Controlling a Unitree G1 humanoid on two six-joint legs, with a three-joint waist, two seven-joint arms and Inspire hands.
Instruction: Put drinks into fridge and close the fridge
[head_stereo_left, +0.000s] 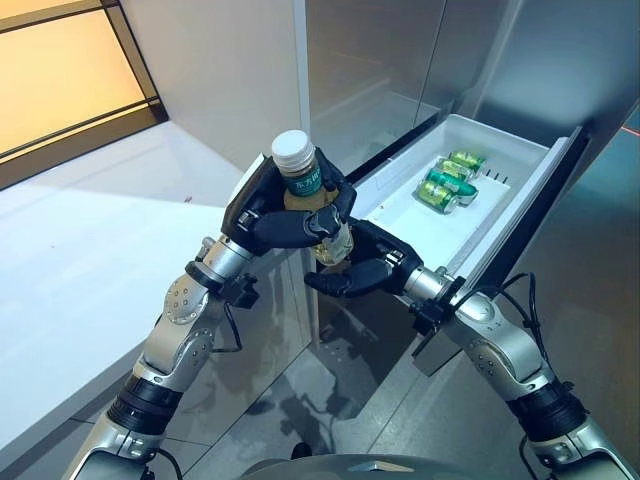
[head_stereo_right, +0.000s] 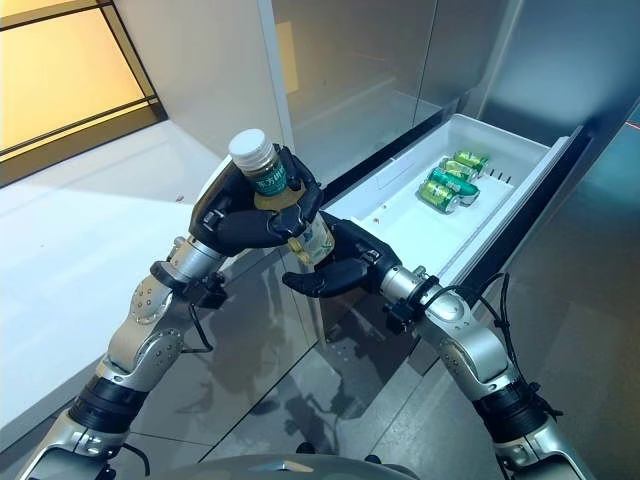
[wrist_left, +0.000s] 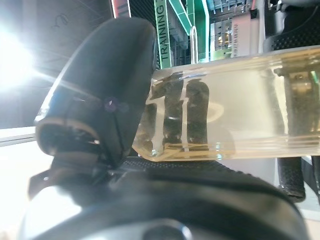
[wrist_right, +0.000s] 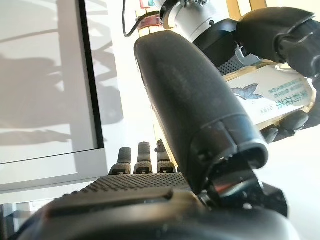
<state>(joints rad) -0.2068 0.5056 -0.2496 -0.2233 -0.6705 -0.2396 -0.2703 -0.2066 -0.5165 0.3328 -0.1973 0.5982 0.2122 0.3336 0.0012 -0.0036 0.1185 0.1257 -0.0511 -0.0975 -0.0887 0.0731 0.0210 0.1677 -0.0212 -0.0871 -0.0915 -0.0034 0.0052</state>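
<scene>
Your left robot hand (head_stereo_left: 285, 215) is gripping the bottle (head_stereo_left: 315, 205) mid-body; right robot hand (head_stereo_left: 365, 270) is cupping open beneath; it's likely heavy, slippery plastic.

Landmark: drawer (head_stereo_left: 500, 225), pulled out from the fridge (head_stereo_left: 400, 70), which stands behind it.

In the drawer: cans (head_stereo_left: 447, 181), lying on their sides in a close row at the far right part of the floor; near part of the floor bare.

Left of the drawer, just off its near left corner: bottle (head_stereo_left: 312, 200), upright, cap on top, held above floor level.

Round the bottle: left hand (head_stereo_left: 268, 215), on the side away from the drawer, fingers wrapped across the bottle's front.

Under and beside the bottle's base: right hand (head_stereo_left: 362, 268), between bottle and drawer's near edge, touching the bottle.

Far left of the drawer: window (head_stereo_left: 60, 80).
</scene>
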